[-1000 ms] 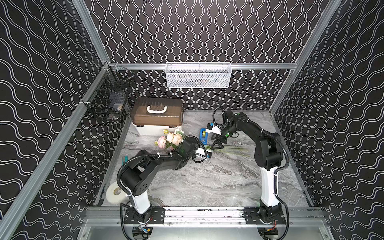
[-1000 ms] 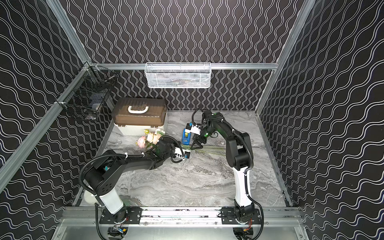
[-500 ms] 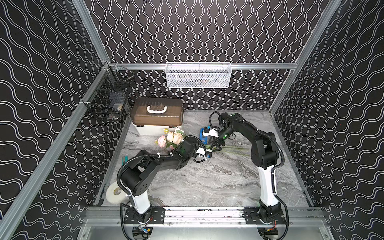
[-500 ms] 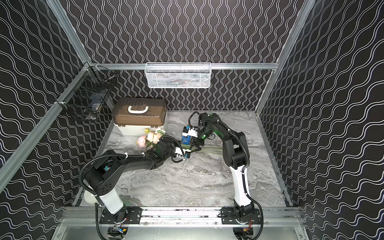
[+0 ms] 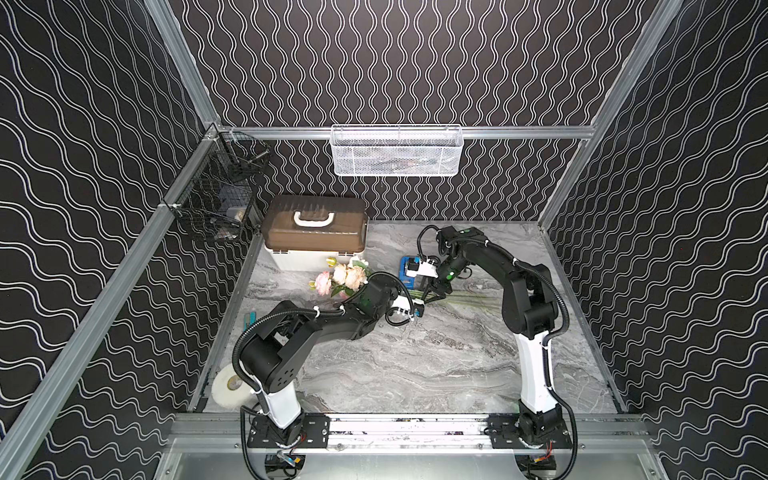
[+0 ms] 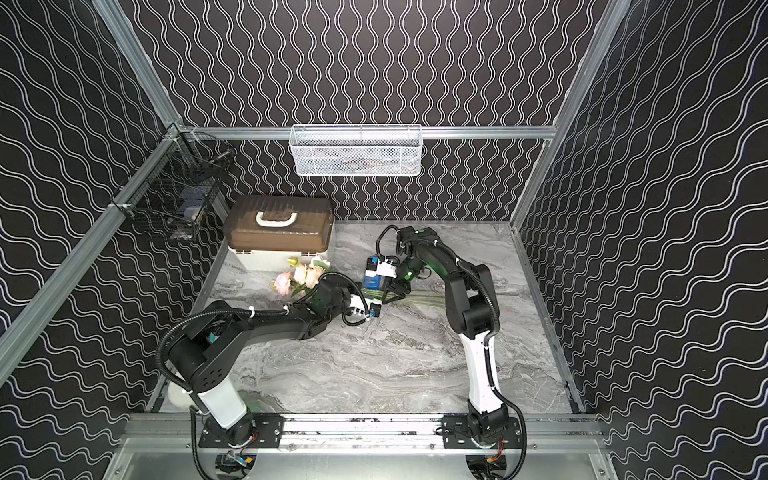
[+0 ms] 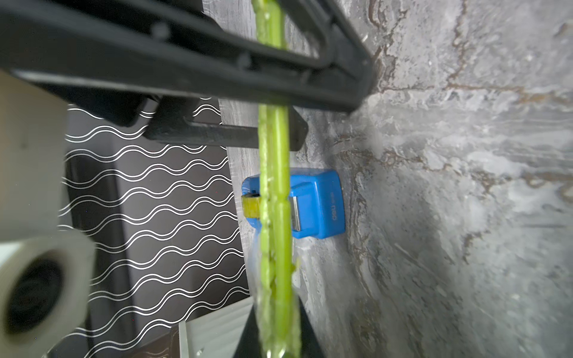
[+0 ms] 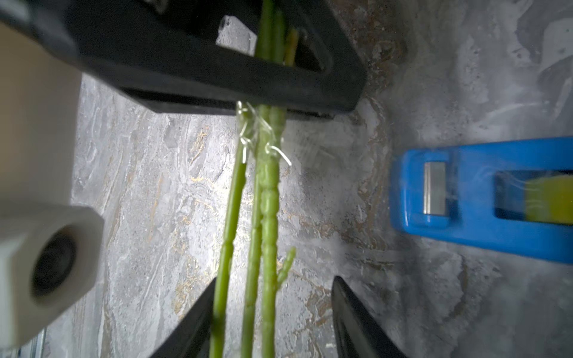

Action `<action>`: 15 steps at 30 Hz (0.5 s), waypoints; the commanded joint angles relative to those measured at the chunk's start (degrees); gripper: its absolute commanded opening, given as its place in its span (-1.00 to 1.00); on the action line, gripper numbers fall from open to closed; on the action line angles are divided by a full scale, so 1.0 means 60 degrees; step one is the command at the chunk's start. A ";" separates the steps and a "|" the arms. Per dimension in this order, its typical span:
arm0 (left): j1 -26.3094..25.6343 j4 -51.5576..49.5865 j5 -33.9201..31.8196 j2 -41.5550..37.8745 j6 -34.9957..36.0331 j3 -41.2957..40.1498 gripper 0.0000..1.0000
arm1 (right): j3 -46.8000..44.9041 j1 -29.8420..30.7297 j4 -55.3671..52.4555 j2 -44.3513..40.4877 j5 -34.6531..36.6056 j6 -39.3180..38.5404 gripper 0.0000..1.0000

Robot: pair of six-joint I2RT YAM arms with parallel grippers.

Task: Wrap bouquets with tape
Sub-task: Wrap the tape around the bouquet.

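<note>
The bouquets (image 5: 345, 276) lie near the back of the marble table, pink and cream heads to the left in both top views, long green stems (image 5: 461, 300) trailing right. My left gripper (image 7: 279, 341) is shut on the stems (image 7: 274, 186). Just beyond it, my right gripper (image 8: 273, 310) straddles the stems (image 8: 266, 210) with its jaws apart; one finger touches the outer stem. A crinkled scrap of clear tape clings to the stems (image 8: 257, 136) beside the left fingers (image 8: 217, 74). The tape sits in its blue dispenser (image 5: 405, 270) (image 8: 480, 201) (image 7: 316, 204) right behind both grippers.
A brown-lidded box (image 5: 316, 228) stands at the back left. A white mesh basket (image 5: 395, 151) hangs on the back wall and a black wire basket (image 5: 220, 199) on the left rail. A large white roll (image 5: 228, 384) lies by the left arm's base.
My right gripper has swung left and down over the stems next to the dispenser, and its jaws have narrowed around them. The left arm has held still with the stems.
</note>
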 commanded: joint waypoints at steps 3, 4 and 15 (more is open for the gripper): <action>-0.0056 0.0454 0.0091 -0.0163 -0.0002 -0.0076 -1.00 | -0.0175 0.0091 0.0278 -0.0212 0.0152 -0.0414 -0.29; -0.0059 0.0460 0.0118 -0.0187 -0.0064 -0.0093 -0.93 | -0.0200 0.0092 0.0289 -0.0225 0.0206 -0.0460 -0.37; -0.0046 -0.1352 0.1245 -0.1479 -0.1147 -0.0374 0.13 | -0.1747 0.0153 0.1983 -0.1169 0.0392 -0.0887 -1.00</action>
